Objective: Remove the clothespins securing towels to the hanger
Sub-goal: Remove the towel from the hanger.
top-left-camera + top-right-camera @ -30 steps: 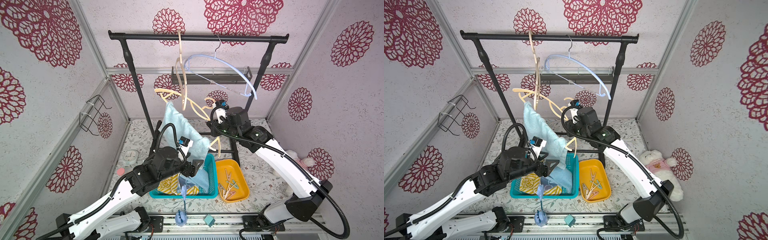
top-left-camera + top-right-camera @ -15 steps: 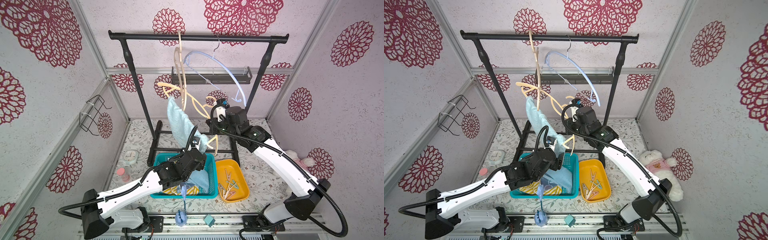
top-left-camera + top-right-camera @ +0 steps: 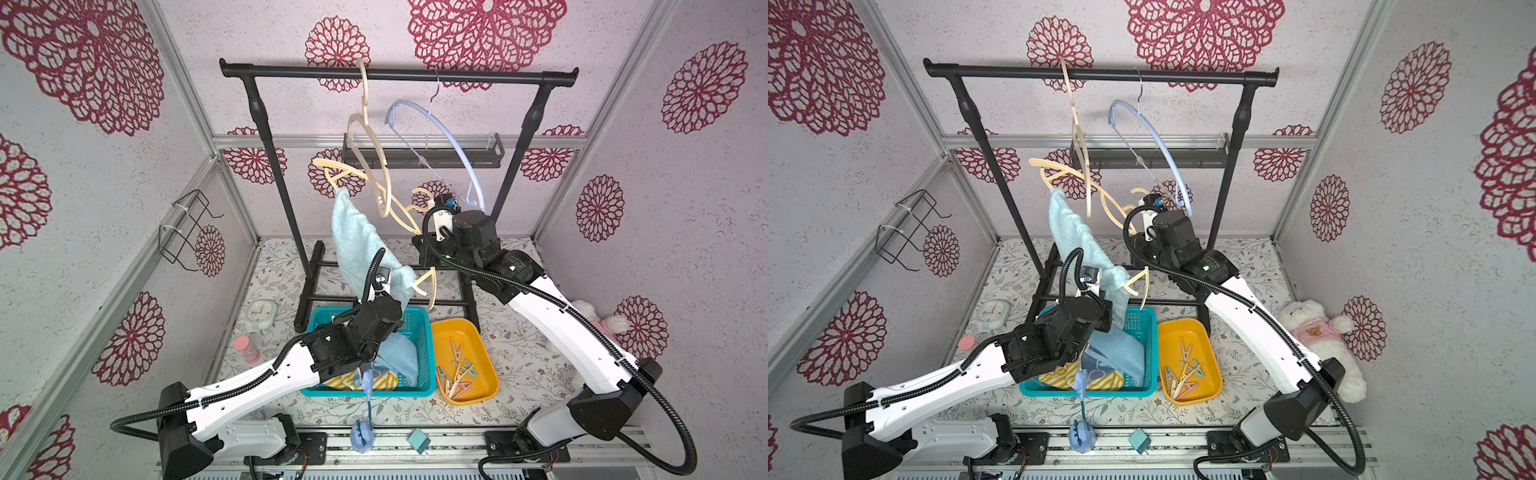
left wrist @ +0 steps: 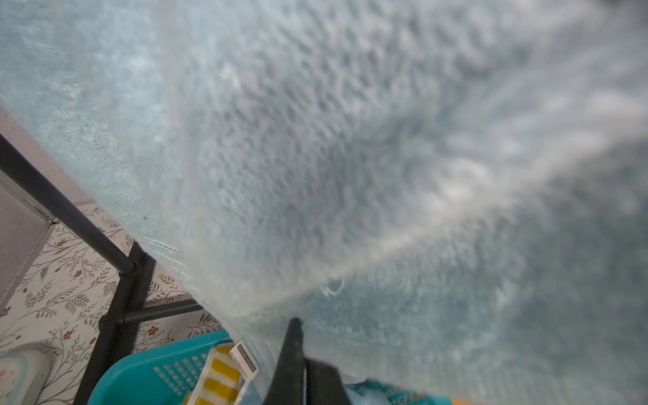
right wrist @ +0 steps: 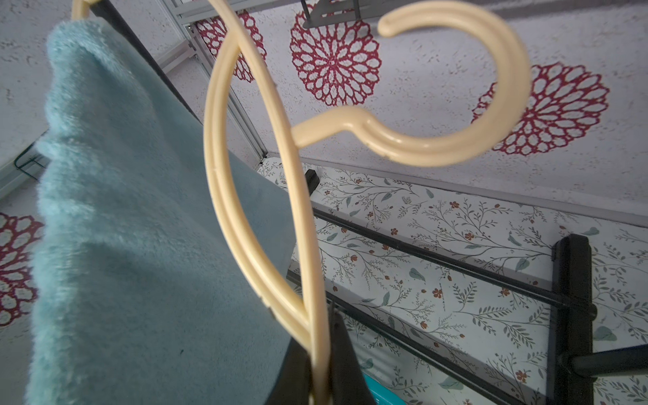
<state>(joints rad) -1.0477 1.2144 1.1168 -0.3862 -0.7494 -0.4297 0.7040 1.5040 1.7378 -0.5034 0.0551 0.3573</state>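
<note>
The left tool (image 4: 296,336) is clamped on the blue towel (image 4: 350,157); the right tool (image 5: 321,368) pinches the beige hanger (image 5: 420,149). The striped towel (image 4: 221,382) tag (image 4: 246,361) is unreadable.

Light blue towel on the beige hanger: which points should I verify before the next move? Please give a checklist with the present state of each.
1. Right gripper shut on beige hanger: ok.
2. Left gripper shut: ok.
3. Left gripper actually pinching the light blue towel: cannot tell.
4. No clothespin visible on that towel: ok.
5. Teal basket under the towel's lower end: ok.
6. Loose clothespins in yellow tray: ok.
</note>
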